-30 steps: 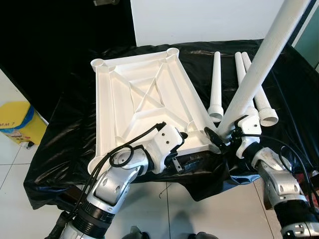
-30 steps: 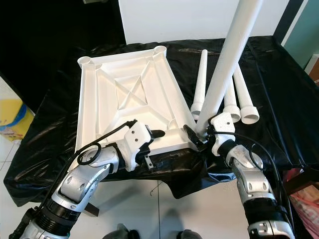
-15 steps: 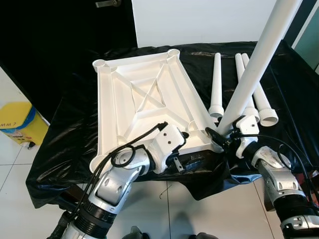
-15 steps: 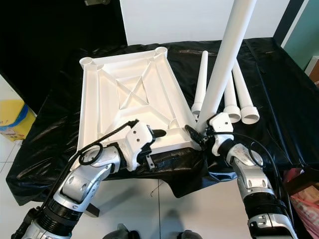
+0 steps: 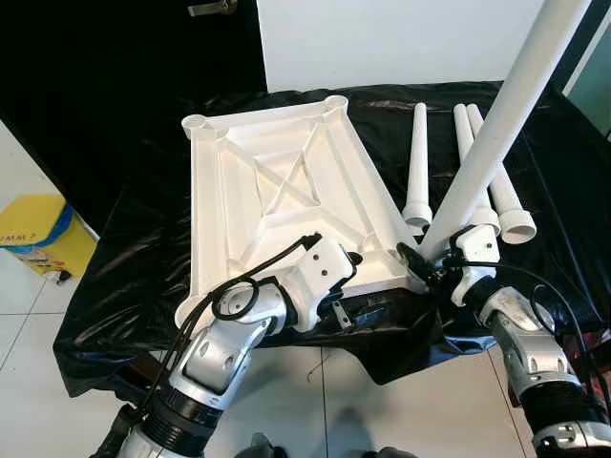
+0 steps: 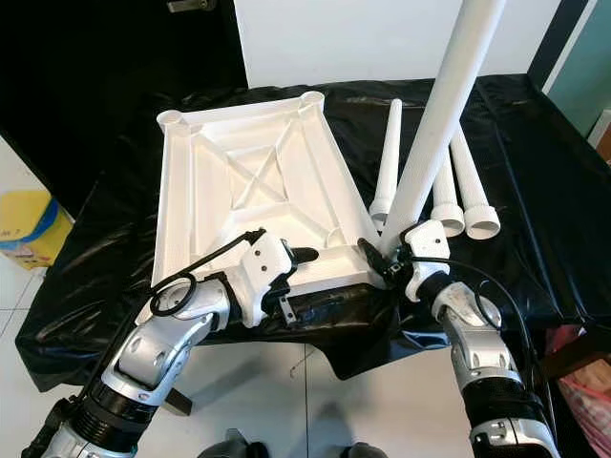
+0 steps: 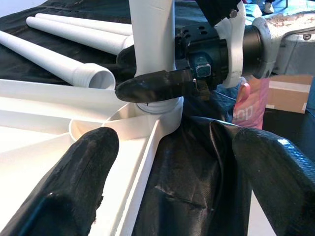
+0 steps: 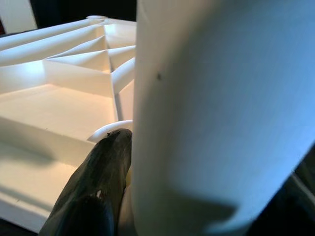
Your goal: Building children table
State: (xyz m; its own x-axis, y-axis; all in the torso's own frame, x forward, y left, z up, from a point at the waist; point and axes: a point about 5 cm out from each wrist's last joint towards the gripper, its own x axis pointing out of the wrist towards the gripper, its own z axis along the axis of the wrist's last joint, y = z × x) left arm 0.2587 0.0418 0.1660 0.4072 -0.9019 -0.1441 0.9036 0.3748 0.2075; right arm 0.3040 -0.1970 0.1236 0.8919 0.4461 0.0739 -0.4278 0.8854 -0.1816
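we find the white tabletop lying underside-up on the black-covered table. the right gripper pinches the upright leg seated in the near-right corner socket. the left gripper is spread at the near edge. three spare legs lie alongside.

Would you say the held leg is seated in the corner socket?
Seated: the leg stands in the socket, gripped by the right hand.

upright leg blocks near corner; tabletop centre open
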